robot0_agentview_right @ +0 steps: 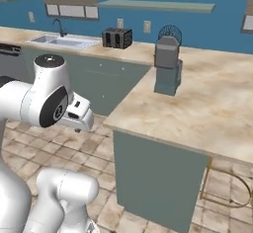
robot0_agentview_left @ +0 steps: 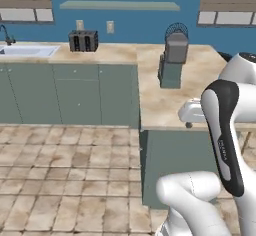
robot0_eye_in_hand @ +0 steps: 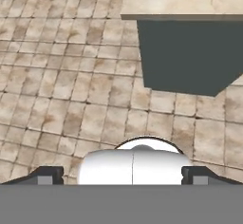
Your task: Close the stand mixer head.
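Mixer head (robot0_agentview_left: pixel 176 47) stands tilted up on its teal-green mixer base (robot0_agentview_left: pixel 170 74), the wire whisk (robot0_agentview_left: pixel 176 29) raised above it against the blue wall. The machine sits toward the back of the beige surface (robot0_agentview_left: pixel 165 105), on the peninsula arm near its inner corner — well apart from the black toaster (robot0_agentview_left: pixel 83 41), which stands along the back edge toward the sink (robot0_agentview_left: pixel 27 51). From the right base camera the same dark grey head (robot0_agentview_right: pixel 167 52) is lifted over the base, whisk (robot0_agentview_right: pixel 170 31) at the top. The claw (robot0_eye_in_hand: pixel 121 174) hangs low over the tiled floor (robot0_eye_in_hand: pixel 71 90), in front of the surface's end panel (robot0_eye_in_hand: pixel 190 52); its two dark fingertips (robot0_eye_in_hand: pixel 45 175) show far apart at the bottom of the hand camera — spread wide, pinching nothing.
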